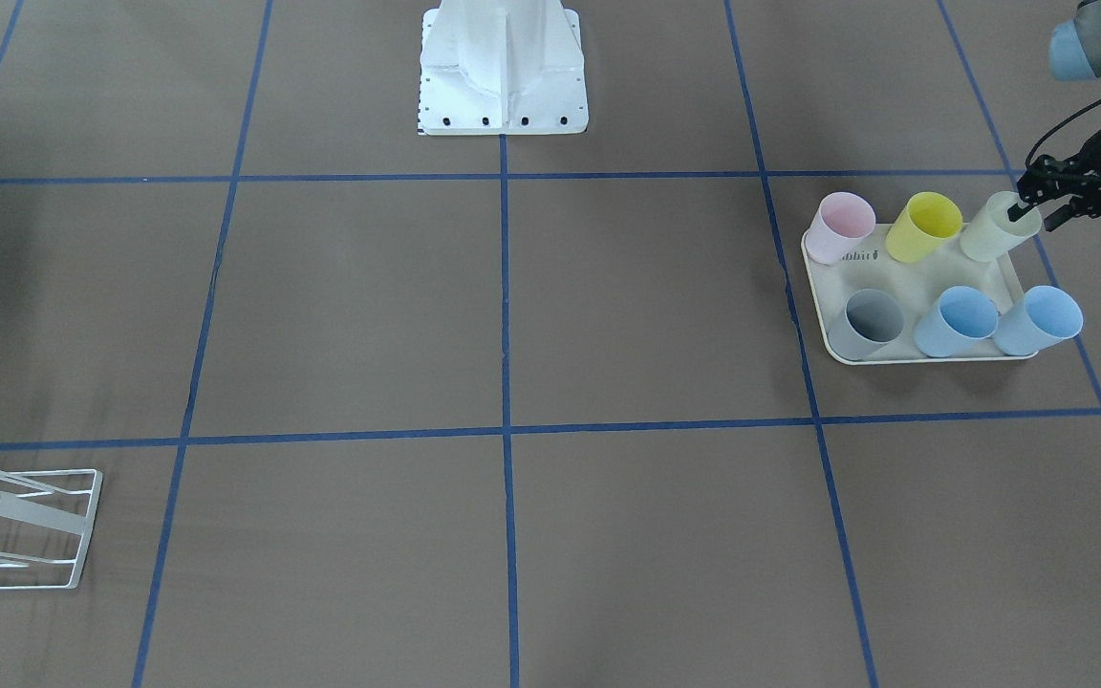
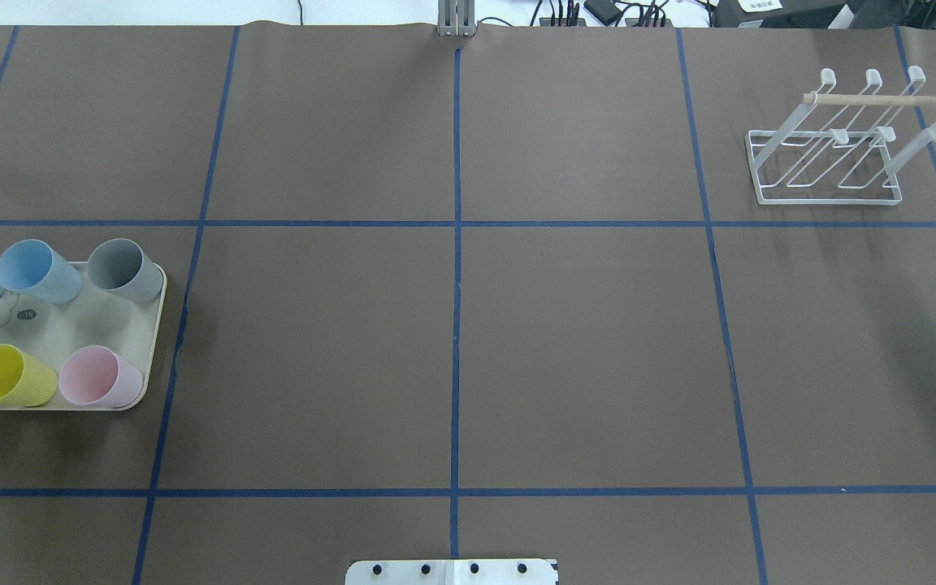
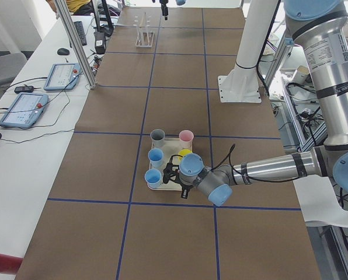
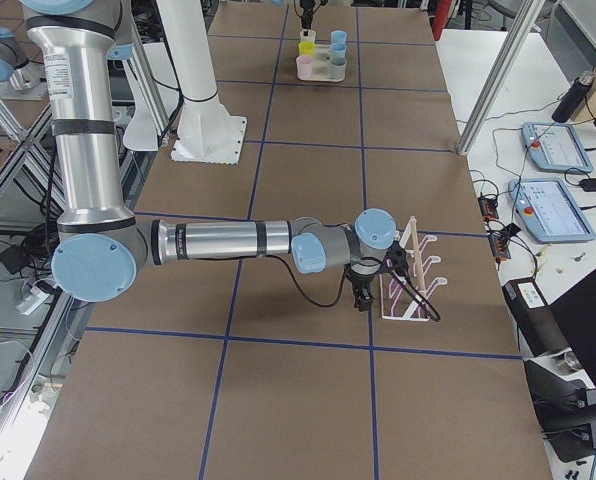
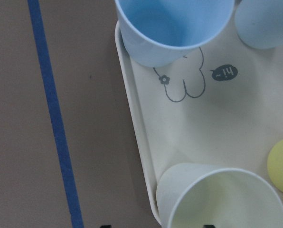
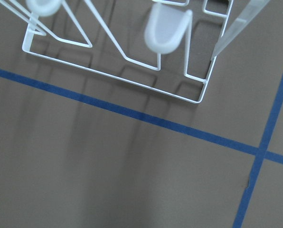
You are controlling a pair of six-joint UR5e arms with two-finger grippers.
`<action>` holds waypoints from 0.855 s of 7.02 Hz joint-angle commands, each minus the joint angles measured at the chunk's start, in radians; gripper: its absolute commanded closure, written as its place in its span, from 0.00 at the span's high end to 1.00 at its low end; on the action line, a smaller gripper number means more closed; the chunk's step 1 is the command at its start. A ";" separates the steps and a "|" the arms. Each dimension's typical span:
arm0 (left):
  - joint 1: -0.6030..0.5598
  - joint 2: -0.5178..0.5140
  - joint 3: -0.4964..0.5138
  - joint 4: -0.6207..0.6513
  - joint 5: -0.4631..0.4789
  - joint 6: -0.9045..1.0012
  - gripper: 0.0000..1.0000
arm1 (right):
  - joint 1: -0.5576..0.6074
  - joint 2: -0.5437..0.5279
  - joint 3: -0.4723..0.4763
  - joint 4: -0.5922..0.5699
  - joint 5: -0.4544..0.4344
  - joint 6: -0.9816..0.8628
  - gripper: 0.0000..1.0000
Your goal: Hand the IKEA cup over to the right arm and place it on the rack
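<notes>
Brown table (image 1: pixel 646 306), upper right: seeing left gripper (image 1: pixel 1028 205) apart, straddling wall of pale green cup (image 1: pixel 990 234). Right gripper (image 4: pixel 362 297) wide open by rack (image 2: pixel 882 100).

Front-facing: across the worktop (image 1: pixel 608 315), facing the robot base (image 1: pixel 503 76), steeply down.
Overhead: behind the base, looking forward; shares the tray (image 2: pixel 70 325) and rack (image 2: pixel 882 99) with the front view.
Side views: opposite worktop ends, far back.
Wrist views: close above tray rim and rack.

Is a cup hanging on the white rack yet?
No, every prong on the rack is bare in the overhead view, with no cup on any of them.
</notes>
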 commanded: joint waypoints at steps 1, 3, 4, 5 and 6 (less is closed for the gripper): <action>0.001 0.001 0.009 0.015 -0.054 0.001 0.00 | -0.001 0.003 -0.003 -0.002 0.000 0.000 1.00; -0.014 0.004 -0.003 0.038 -0.149 0.007 0.00 | -0.001 0.009 -0.002 -0.002 -0.001 0.002 1.00; -0.056 0.006 -0.007 0.040 -0.156 0.008 0.00 | -0.002 0.009 -0.002 0.000 0.000 0.002 1.00; -0.124 0.006 -0.006 0.055 -0.188 0.010 0.00 | -0.002 0.009 0.000 0.000 0.000 0.002 1.00; -0.163 0.004 -0.024 0.069 -0.220 0.011 0.00 | -0.002 0.017 -0.002 0.000 0.002 0.003 1.00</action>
